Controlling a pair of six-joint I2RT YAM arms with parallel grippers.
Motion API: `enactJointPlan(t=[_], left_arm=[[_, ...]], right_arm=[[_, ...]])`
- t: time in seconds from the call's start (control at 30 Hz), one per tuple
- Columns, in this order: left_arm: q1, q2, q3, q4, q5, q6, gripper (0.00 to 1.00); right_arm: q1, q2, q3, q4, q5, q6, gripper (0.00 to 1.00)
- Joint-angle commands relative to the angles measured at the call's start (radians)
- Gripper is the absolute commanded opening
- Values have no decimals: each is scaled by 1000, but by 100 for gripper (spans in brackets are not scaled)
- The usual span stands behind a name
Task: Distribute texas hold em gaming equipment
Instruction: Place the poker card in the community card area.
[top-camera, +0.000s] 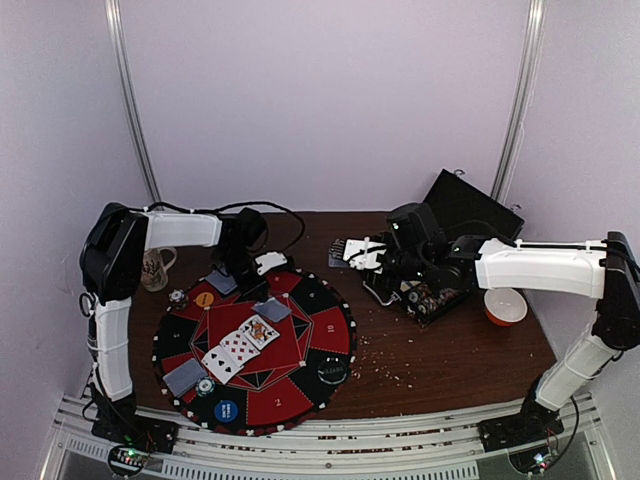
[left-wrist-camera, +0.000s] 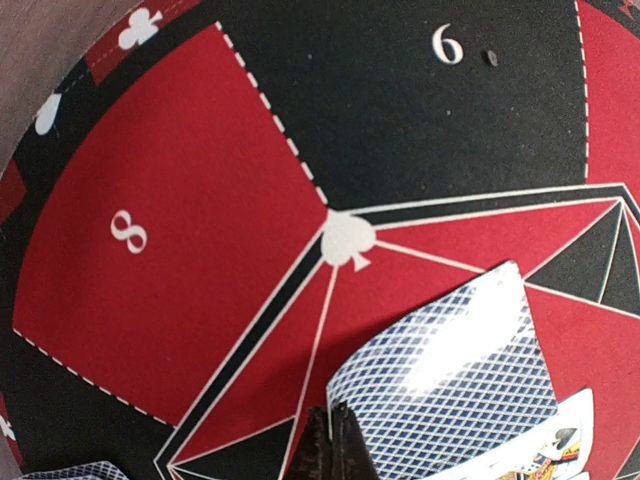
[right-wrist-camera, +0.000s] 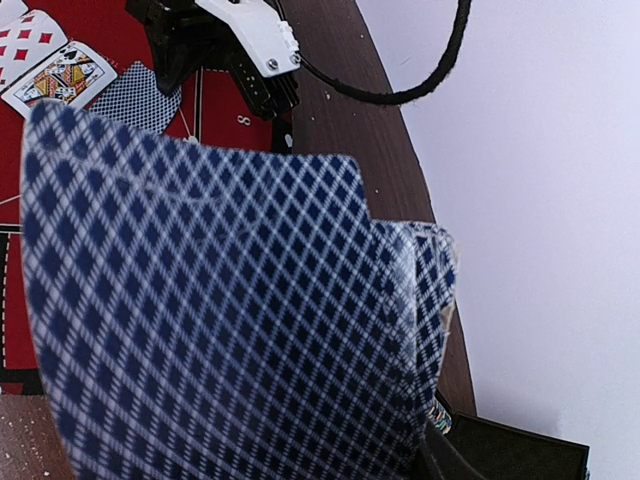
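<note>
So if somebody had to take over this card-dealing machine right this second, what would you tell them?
Left tool: shut, tips at the corner of a face-down card on the round mat; a real pinch is unclear.
Right tool: shut on a stack of playing cards, in the air near the black case.
Laid out on the mat: face-up cards, two more face-down cards, yellow button, blue button, black button, two striped chips.
Left: probably dealing out the held stack.
</note>
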Motion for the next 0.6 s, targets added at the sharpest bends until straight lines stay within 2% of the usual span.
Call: enactJointPlan(t=[0.0, 0.23, 0.47, 0.57], left_arm=[[-16, -2, 0, 40, -14, 42, 0], [-25, -27, -33, 40, 34, 60, 0], [-27, -22, -31, 40, -2, 48, 0], [-28, -29, -12, 40, -37, 34, 12]], right_arm=[[-5, -33, -1, 1, 16, 6, 43], [-5, -31, -4, 0, 14, 6, 43], [-5, -31, 0, -2, 14, 6, 43], [-5, -33, 0, -4, 14, 6, 43]])
